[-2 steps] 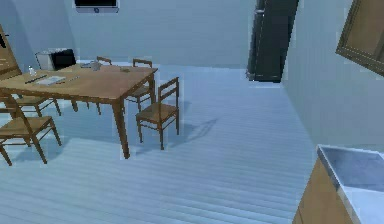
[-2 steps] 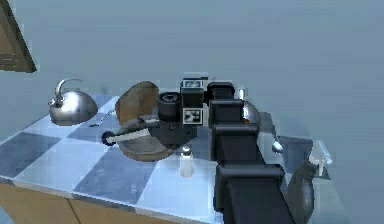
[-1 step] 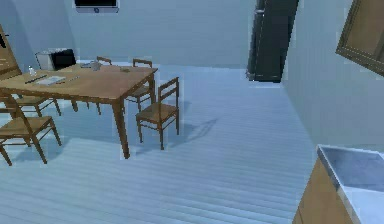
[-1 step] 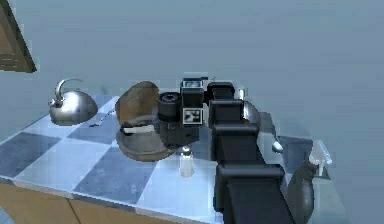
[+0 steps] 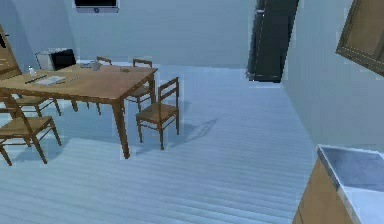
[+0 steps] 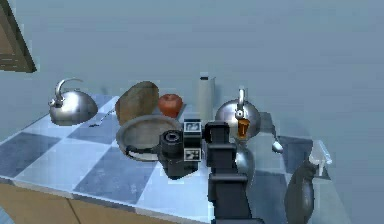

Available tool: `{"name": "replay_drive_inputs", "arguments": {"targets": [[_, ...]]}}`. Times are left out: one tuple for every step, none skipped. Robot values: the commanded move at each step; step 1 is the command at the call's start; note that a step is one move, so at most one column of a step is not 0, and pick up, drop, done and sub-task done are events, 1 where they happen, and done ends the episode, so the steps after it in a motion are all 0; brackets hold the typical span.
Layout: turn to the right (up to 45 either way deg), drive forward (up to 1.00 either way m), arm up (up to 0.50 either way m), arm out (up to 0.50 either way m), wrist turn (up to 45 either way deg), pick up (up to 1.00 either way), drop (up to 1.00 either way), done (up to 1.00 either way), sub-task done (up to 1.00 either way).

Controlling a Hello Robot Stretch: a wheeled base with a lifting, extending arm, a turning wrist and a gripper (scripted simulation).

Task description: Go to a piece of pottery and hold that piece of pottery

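On a grey tiled counter [image 6: 60, 160] lies a round grey-green dish or bowl [image 6: 143, 133], set on its rim edge toward me. My gripper [image 6: 166, 153] shows as a dark body at the end of the arm bar [image 6: 228, 192], left of the two white marker squares [image 6: 192, 134]. Its far end reaches across the bowl's near edge to the near left rim. I cannot tell whether it holds anything. A dark vase-like pot [image 6: 303, 193] stands at the counter's near right.
Along the counter's back stand a metal kettle [image 6: 72, 104], a bread loaf [image 6: 138, 99], a red fruit [image 6: 171, 104], a pale tall bottle [image 6: 205, 96], a second kettle [image 6: 238, 115] and a spoon [image 6: 277, 145]. Ahead are a wooden table [image 5: 80, 82], chairs [image 5: 160, 108], a dark fridge [image 5: 272, 40] and open floor.
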Motion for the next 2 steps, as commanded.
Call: {"name": "replay_drive_inputs", "arguments": {"targets": [[0.0, 0.00, 0.00, 0.00, 0.0, 1.00, 0.00, 0.00, 0.00], [0.0, 0.00, 0.08, 0.00, 0.0, 0.00, 0.00, 0.00, 0.00]]}}
